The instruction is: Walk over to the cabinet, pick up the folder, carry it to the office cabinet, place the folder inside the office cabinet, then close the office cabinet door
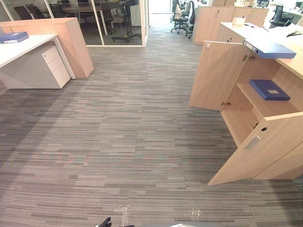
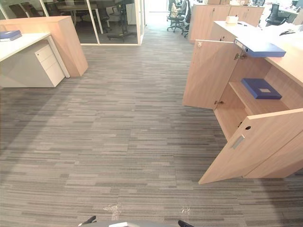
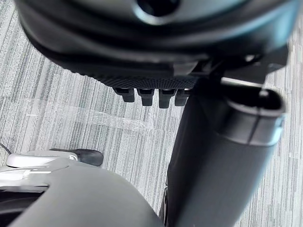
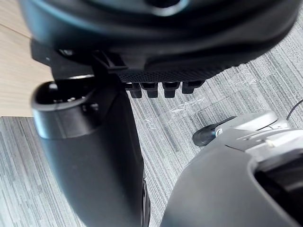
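A blue folder (image 1: 269, 89) is seen lying flat on the shelf (image 1: 255, 101) inside the office cabinet (image 1: 236, 113), toward the right of the head views. It is touched by neither hand. Both cabinet doors are swung open: the far door (image 1: 218, 75) stands out toward the carpet, and the near door (image 1: 267, 149), fitted with a pale handle (image 1: 252, 143), is angled toward the camera.

A blue binder (image 1: 271, 49) is laid on the cabinet's tabletop (image 1: 296, 65), directly above the open compartment, with its spine end jutting past the edge. Farther back on the same run of cabinets a small white box (image 1: 238, 21) is set.

Across the striped grey carpet (image 1: 123, 142), well apart from the cabinet, a white desk tabletop (image 1: 23, 47) is found at the far left, carrying a second blue folder (image 1: 13, 37), with a white drawer unit (image 1: 54, 66) beneath it. Behind, a glass partition (image 1: 97, 23) and office chairs (image 1: 182, 19) are visible.

The left hand (image 3: 151, 52) is shown in its wrist view hanging over the carpet, its fingers (image 3: 147, 97) relaxed and nothing held. The right hand (image 4: 161, 42) is likewise shown with fingers (image 4: 151, 89) relaxed and empty, above the carpet with pale wood just beside it.
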You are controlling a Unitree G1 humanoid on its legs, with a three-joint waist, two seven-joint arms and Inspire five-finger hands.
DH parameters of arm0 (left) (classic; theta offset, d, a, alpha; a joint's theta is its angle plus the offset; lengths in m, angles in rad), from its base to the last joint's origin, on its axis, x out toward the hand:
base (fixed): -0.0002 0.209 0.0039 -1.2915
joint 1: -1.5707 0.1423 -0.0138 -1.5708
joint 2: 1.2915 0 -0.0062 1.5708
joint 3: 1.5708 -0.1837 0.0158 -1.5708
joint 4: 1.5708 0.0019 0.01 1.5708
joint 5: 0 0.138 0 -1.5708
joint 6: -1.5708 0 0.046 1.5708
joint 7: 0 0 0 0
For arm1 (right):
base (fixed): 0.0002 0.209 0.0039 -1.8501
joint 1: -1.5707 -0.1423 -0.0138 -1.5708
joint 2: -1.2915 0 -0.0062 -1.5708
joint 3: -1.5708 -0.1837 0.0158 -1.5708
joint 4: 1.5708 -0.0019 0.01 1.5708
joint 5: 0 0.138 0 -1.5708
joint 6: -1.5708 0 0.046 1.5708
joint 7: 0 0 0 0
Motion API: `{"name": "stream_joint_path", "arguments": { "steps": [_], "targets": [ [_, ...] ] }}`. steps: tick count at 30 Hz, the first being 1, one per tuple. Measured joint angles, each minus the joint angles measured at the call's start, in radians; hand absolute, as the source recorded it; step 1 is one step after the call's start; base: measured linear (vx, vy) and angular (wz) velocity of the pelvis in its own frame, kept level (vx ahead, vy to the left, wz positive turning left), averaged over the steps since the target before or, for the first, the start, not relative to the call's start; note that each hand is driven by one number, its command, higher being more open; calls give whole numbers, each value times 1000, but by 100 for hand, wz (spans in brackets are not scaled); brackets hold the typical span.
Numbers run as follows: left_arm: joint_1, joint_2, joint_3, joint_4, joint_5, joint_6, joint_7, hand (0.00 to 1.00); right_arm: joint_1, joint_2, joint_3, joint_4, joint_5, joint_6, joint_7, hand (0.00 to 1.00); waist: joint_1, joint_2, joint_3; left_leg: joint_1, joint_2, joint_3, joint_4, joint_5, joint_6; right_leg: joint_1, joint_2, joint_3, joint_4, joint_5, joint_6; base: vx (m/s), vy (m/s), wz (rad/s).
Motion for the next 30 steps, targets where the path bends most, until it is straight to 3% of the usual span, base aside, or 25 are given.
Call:
{"name": "stream_joint_path", "arguments": {
  "steps": [4, 6, 7, 8, 10, 12, 14, 17, 20, 21, 23, 25, 26, 27, 28, 29, 30],
  "targets": [
    [10, -1, 4, -15, -1, -8, 9, 100, -7, 2, 0, -3, -54, 0, -4, 100, 0, -4, 2, -18, 2, 4, 12, -12, -11, -16, 1, 2, 4, -4, 1, -3, -17, -3],
    [10, -6, 23, -34, -5, -12, 15, 100, -18, 2, 0, -5, -71, 0, -7, 100, 0, -1, 20, -90, 7, 5, 133, -78, -20, -53, 4, 1, 57, -36, -9, 2, -16, 1],
    [10, -14, 40, -61, -18, -12, 17, 100, -21, 2, 0, -23, -71, 1, -8, 100, 1, 2, 52, -125, 19, 7, 235, -131, -45, -67, 11, 0, 112, -69, -15, 0, 0, 0],
    [13, -26, 75, -87, -20, -11, 17, 100, -21, 6, 5, -50, -71, 1, -10, 100, 4, 4, 81, -167, 32, 15, 367, -171, -93, -69, 15, -1, 154, -100, -26, 0, -17, 7],
    [16, -53, 146, -139, -23, -12, 12, 100, -20, 5, 34, -79, -70, 1, -17, 100, 4, -2, 100, -315, 49, 42, 672, -168, -111, -69, 11, -3, 194, -132, -38, -6, -6, 6],
    [26, -74, 178, -192, -24, -16, 11, 100, -21, -9, 71, -88, -70, 2, -23, 100, 13, 6, 109, -423, 94, 70, 871, -197, -92, -51, 9, -1, 219, -158, -43, 93, 23, -5],
    [26, -80, 179, -200, -39, -25, 12, 100, -22, -13, 80, -88, -70, 7, -30, 100, 17, 3, 112, -472, 127, 88, 872, -211, -90, -22, -19, 4, 220, -180, -28, 175, 71, -8],
    [23, -86, 184, -203, -40, -41, 15, 100, -28, -14, 80, -103, -65, 12, -41, 100, 33, 3, 111, -501, 162, 106, 656, -195, -82, 9, -87, 44, 212, -219, 20, 320, 239, -31],
    [18, -96, 209, -206, -40, -42, 22, 100, -46, -13, 81, -125, -58, 12, -46, 100, 35, 7, 109, -516, 189, 107, 395, -111, -86, 31, -167, 66, 194, -271, 96, 430, 401, -25],
    [19, -94, 209, -199, -43, -41, 24, 100, -47, -6, 78, -126, -59, 12, -46, 100, 39, 5, 99, -514, 188, 157, 408, -8, -105, 63, -205, 64, 178, -288, 111, 456, 459, -21],
    [7, -78, 209, -195, -40, -36, 38, 100, -57, 30, 72, -122, -61, 11, -44, 100, 43, -30, 69, -530, 142, 207, 470, -38, -64, 63, -273, 67, 175, -256, 87, 478, 456, -20],
    [-6, -59, 204, -176, -40, -32, 40, 100, -67, 67, 74, -120, -72, 6, -43, 100, 53, -60, 28, -516, 92, 255, 472, -70, -21, 28, -335, 94, 209, -183, 116, 514, 426, -27],
    [-15, -51, 184, -163, -41, -26, 43, 100, -85, 67, 60, -113, -72, 11, -25, 100, 56, -69, 18, -441, 32, 290, 428, -89, 10, -1, -390, 132, 307, -100, 148, 539, 390, -34],
    [-13, -51, 171, -163, -41, -24, 46, 100, -85, 68, 47, -113, -72, 11, -22, 100, 57, -64, 15, -405, 13, 291, 404, -92, 15, -13, -401, 138, 363, -63, 142, 543, 382, -33],
    [-11, -54, 160, -165, -42, -23, 47, 100, -84, 67, 34, -114, -72, 11, -20, 100, 57, -57, 11, -363, -3, 291, 374, -94, 20, -36, -407, 147, 438, -20, 120, 525, 388, -24],
    [-8, -56, 121, -176, -53, -23, 51, 100, -85, 64, 14, -150, -72, 10, -20, 100, 52, -46, 5, -231, -53, 292, 276, -94, 36, -164, -428, 157, 761, 68, 27, 577, 450, -17],
    [-11, -56, 112, -176, -59, -23, 51, 100, -85, 64, 14, -163, -71, 9, -18, 100, 45, -46, 3, -197, -73, 291, 249, -95, 36, -215, -440, 143, 874, 68, -14, 469, 372, -7]
  ]
}}
